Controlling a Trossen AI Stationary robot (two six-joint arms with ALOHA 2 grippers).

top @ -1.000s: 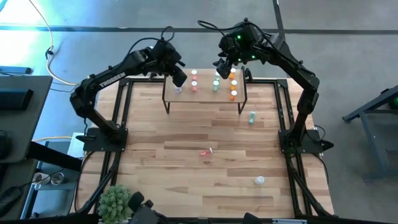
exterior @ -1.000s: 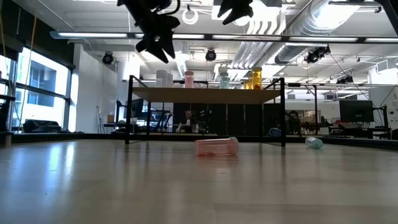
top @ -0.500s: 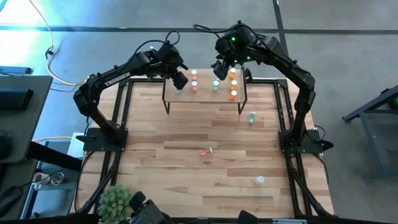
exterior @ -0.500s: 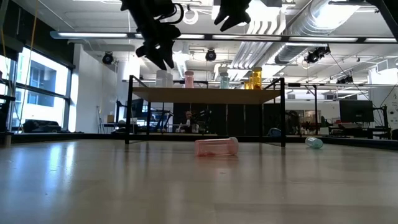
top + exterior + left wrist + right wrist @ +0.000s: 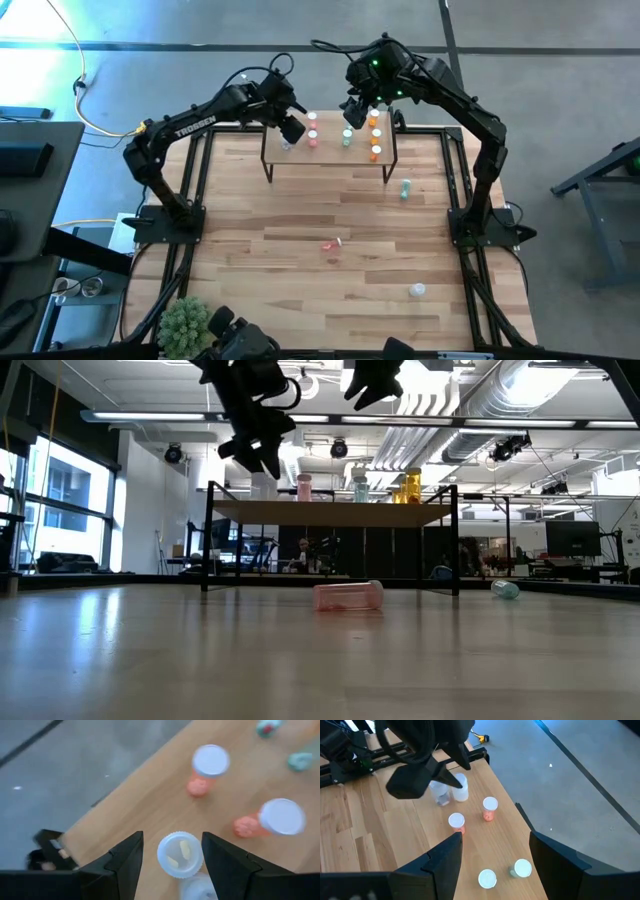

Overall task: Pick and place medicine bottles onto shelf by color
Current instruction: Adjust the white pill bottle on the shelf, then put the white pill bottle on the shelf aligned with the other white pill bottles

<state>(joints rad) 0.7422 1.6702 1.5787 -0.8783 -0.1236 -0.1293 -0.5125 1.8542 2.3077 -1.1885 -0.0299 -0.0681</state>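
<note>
The shelf stands at the table's far side. On it stand two clear bottles at its left end, then pink, green and orange bottles. My left gripper hovers open just above the clear bottles; one white-capped bottle shows between its fingers and apart from them. My right gripper hangs open higher up, over the shelf's middle, with nothing in it. A pink bottle, a green one and a white one lie on the tabletop.
A green spiky plant sits at the table's near left corner. The shelf's black legs stand on the tabletop at the far side. Bare wood lies between the shelf and the loose bottles.
My left gripper has sunk toward the clear bottles at the shelf's left end and tipped a little further down, its fingers keeping the same gap. The bottles have kept their places.
</note>
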